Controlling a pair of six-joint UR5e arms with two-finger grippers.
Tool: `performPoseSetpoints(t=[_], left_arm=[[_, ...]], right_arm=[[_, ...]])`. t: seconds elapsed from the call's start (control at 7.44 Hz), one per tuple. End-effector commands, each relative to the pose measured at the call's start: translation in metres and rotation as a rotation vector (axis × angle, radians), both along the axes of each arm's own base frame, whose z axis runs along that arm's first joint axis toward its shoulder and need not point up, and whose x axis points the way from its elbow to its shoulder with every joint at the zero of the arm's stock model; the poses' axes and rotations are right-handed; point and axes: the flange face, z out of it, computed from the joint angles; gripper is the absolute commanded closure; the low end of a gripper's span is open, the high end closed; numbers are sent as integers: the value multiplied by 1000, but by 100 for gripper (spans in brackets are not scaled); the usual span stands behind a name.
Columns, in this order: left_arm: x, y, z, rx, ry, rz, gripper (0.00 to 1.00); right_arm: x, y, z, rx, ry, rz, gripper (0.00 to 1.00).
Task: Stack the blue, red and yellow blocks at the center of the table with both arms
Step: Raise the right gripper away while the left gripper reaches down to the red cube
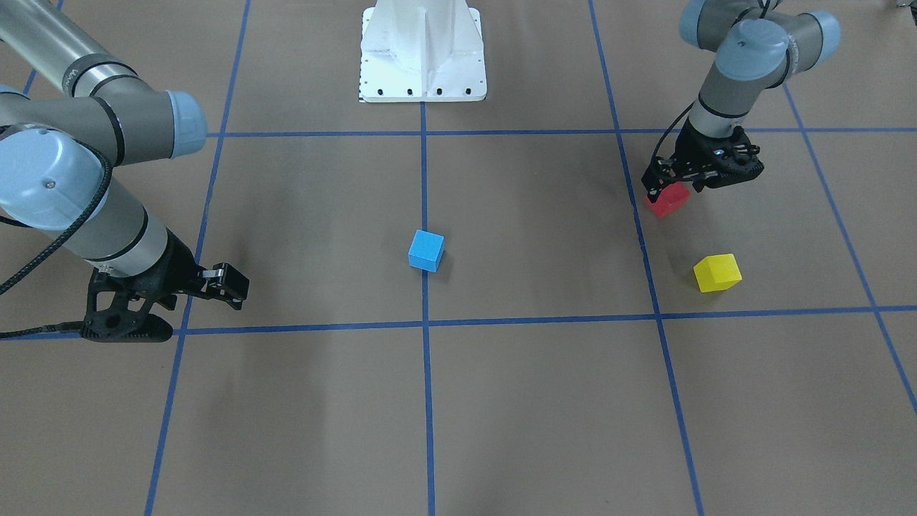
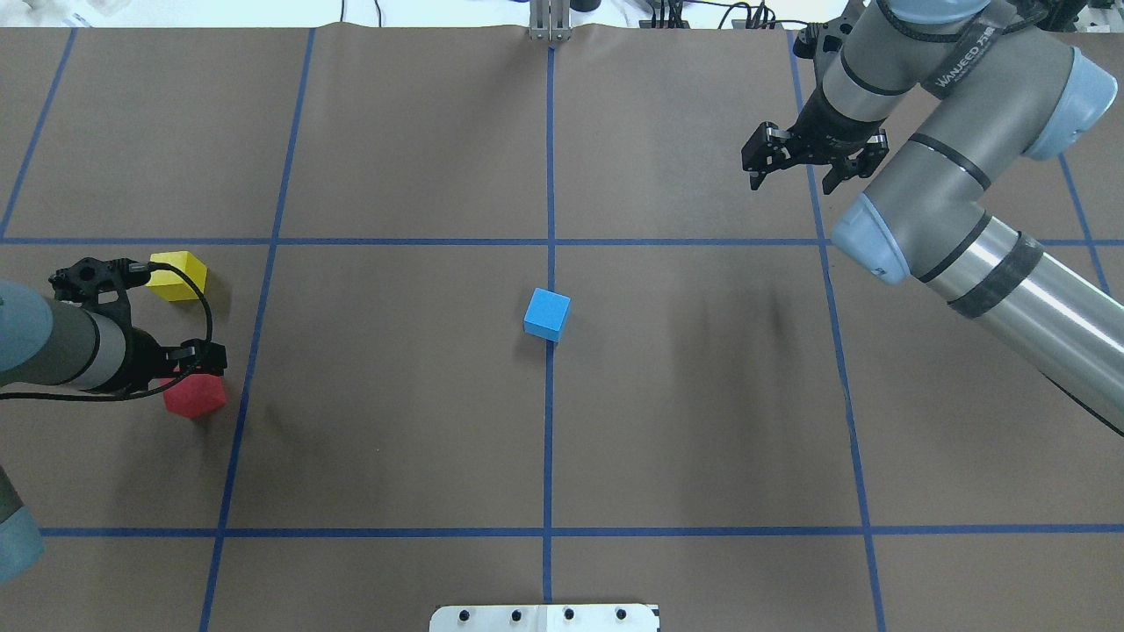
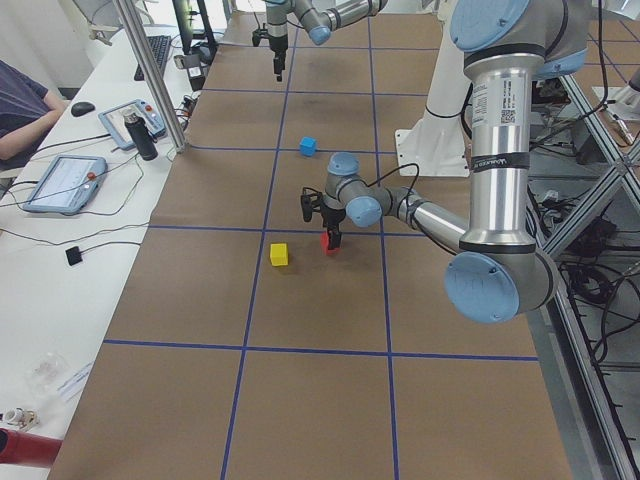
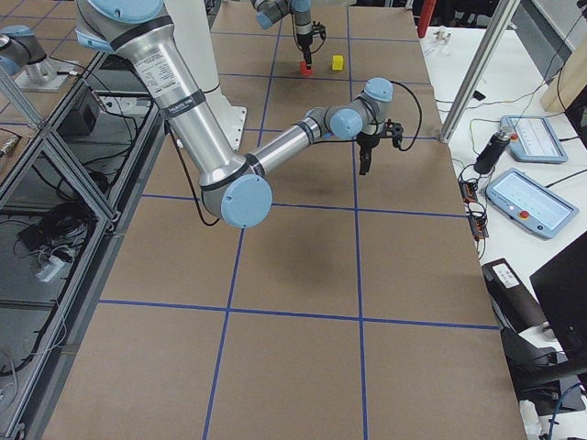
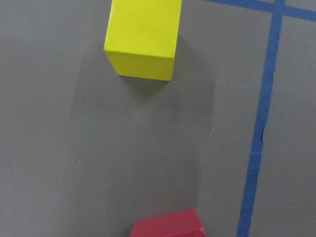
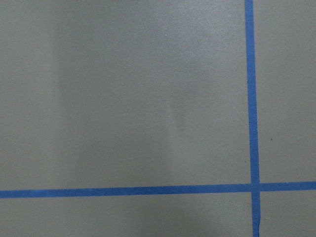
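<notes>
Left fingers (image 1: 653, 179) flank red block (image 1: 668, 201), grip unclear; right fingers (image 2: 757, 164) spread wide, empty.

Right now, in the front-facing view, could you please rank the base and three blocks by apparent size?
1. Base.
2. Yellow block, blue block: alike.
Red block: unsure, partly hidden by the left end effector.

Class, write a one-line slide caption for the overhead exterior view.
Blue block centered; left gripper over the red block, near the yellow block; right gripper empty.
</notes>
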Motion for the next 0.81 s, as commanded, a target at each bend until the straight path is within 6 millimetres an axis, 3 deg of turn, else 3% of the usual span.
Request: performPoseSetpoints(t=[0.0,0.27,0.4,0.67], left_arm=[[5,3,2,-4,-3,9,20],[4,3,5,-10,-13,9,79],[3,3,2,-7,-9,9,100],[-2,6,-33,-25,-33,27,100]], right_arm=[[1,1,3,-2,2,0,0],[1,1,6,-2,3,-1,0],[1,1,7,-3,3,-1,0],[2,3,10,1,5,-6,0]])
